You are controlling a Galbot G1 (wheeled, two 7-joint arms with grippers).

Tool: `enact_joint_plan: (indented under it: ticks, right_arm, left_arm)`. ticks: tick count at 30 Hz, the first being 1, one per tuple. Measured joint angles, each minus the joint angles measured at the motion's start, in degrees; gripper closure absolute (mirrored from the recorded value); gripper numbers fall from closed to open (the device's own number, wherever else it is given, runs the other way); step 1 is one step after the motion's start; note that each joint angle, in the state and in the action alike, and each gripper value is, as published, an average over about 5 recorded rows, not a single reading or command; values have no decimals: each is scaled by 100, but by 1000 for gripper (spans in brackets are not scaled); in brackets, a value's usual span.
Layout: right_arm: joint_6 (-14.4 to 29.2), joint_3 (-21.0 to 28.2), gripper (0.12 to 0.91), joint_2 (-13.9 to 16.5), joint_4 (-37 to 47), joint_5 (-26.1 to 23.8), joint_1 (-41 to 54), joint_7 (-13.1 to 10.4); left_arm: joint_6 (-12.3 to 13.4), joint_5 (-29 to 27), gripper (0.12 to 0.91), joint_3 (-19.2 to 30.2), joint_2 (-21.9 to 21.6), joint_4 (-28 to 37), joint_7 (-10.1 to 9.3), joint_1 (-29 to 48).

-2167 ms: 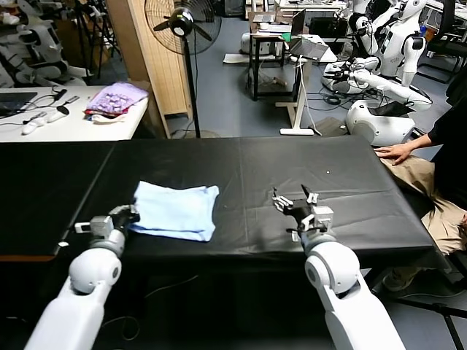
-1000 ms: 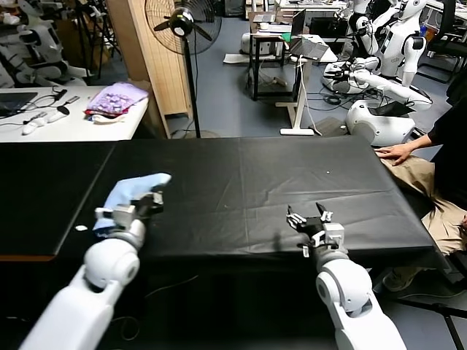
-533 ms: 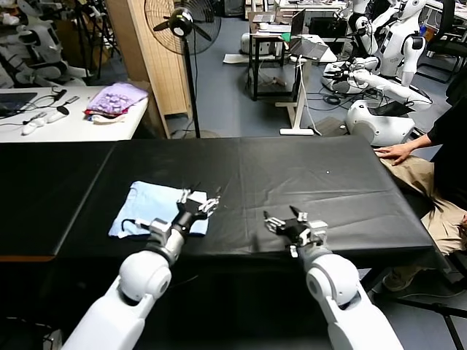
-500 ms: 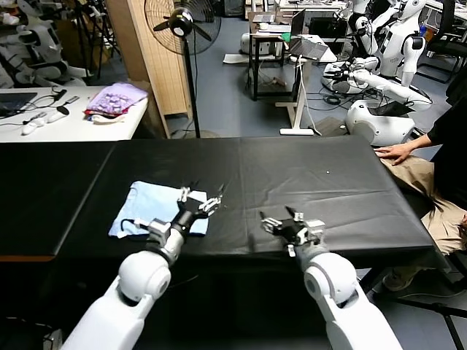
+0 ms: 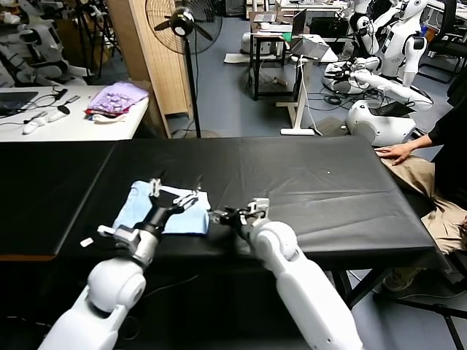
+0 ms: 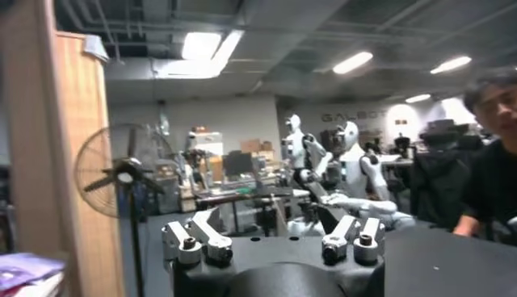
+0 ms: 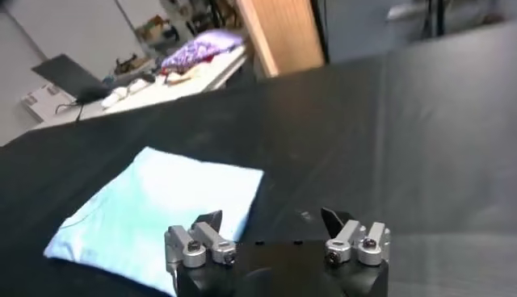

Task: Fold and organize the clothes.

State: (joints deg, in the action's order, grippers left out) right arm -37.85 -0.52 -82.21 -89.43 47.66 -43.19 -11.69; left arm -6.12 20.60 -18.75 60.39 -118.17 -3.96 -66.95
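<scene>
The light-blue T-shirt (image 5: 162,211) lies folded into a flat, small square on the black table (image 5: 314,182), near the front edge, on the robot's left side. The left gripper (image 5: 174,192) is raised high above the shirt, and its fingers (image 5: 155,185) are spread wide apart with nothing between them. The shirt sits under and behind those fingers, and they do not pinch it. In the left wrist view the left gripper (image 6: 273,234) points up and out toward the room, and the gap between its fingers is empty there too. The right gripper (image 5: 235,214) has its tips pointing at the shirt's near right corner, just beside the cloth, low over the table. Its fingers (image 5: 257,204) are spread wide and hold nothing. In the right wrist view the right gripper (image 7: 273,219) shows its two dark fingertips (image 7: 209,220) apart, and the shirt (image 7: 157,214) lies just ahead of them, toward one side, flat on the black cover. Whether a fingertip touches the shirt's edge cannot be told. Far beyond the fingers, on a white side table (image 5: 66,124), sits a purple bundle of cloth (image 5: 115,97). A standing fan (image 5: 179,20) is behind the black table, next to a wooden panel (image 5: 155,58). Well off past the right gripper, a person's hand (image 5: 398,152) rests on the far right edge of the black table
</scene>
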Motion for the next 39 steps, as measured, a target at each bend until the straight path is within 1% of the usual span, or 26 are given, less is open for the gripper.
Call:
enact_joint_plan:
  ticks: [1, 2, 4, 7, 8, 10, 11, 14, 16, 19, 22, 24, 26, 29, 31, 32, 35, 36, 38, 39]
  right_arm:
    - [20, 21, 469, -51, 93, 16, 33, 39]
    - [44, 39, 520, -100, 184, 22, 66, 83]
    - [102, 63, 654, -180, 340, 14, 124, 153]
    - [189, 75, 811, -273, 548, -40, 202, 230]
    - [212, 75, 852, -297, 610, -67, 224, 252]
    - [250, 75, 896, -340, 727, -131, 259, 291]
    - [272, 76, 903, -353, 769, -171, 268, 309]
    - [375, 77, 903, -352, 822, -324, 253, 334]
    - [445, 63, 902, -309, 771, -488, 210, 287]
    - [449, -27, 902, -158, 539, -881, 81, 93]
    - [300, -192, 903, 70, 158, -1285, -133, -128]
    - [177, -324, 903, 240, -127, -1479, -309, -213]
    - [87, -459, 903, 409, -399, -1598, -493, -212]
    - [19, -651, 898, 629, -747, -1660, -738, -64]
    - [32, -771, 866, 749, -948, -1675, -878, 54]
    - [65, -829, 833, 804, -1048, -1682, -943, 98]
    - [273, -987, 688, 966, -1358, -1748, -1127, 207]
    - [379, -1039, 621, 1026, -1466, -1804, -1191, 248]
    - [607, -1137, 520, 1149, -1678, -1944, -1324, 322]
    - [718, -1185, 453, 1212, -1779, -2011, -1396, 344]
  left_arm:
    - [4, 7, 232, -53, -6, -22, -7, -46]
    - [9, 13, 232, -102, -13, -43, -12, -90]
    - [24, 19, 232, -202, -26, -80, -19, -180]
    - [60, 12, 232, -344, -39, -110, -18, -312]
    - [71, 8, 232, -385, -40, -113, -17, -354]
    - [87, -1, 232, -456, -40, -116, -16, -432]
    - [91, -5, 232, -482, -39, -116, -16, -464]
    - [103, -11, 232, -540, -37, -117, -16, -544]
    - [120, -18, 232, -575, -34, -117, -15, -595]
    - [159, -31, 232, -635, -26, -106, -14, -670]
    - [192, -39, 232, -673, -22, -66, -17, -708]
    - [209, -42, 232, -676, -23, -33, -35, -699]
    - [209, -45, 232, -664, -23, -8, -71, -672]
    - [165, -33, 232, -637, -21, 5, -137, -659]
    - [98, -20, 232, -627, -22, 7, -178, -677]
    - [67, -16, 232, -625, -25, 14, -195, -686]
    - [52, -13, 232, -619, -39, 64, -223, -695]
    - [69, -3, 232, -615, -42, 86, -226, -695]
    - [71, 47, 232, -605, -45, 117, -244, -696]
    - [52, 86, 232, -596, -46, 122, -272, -701]
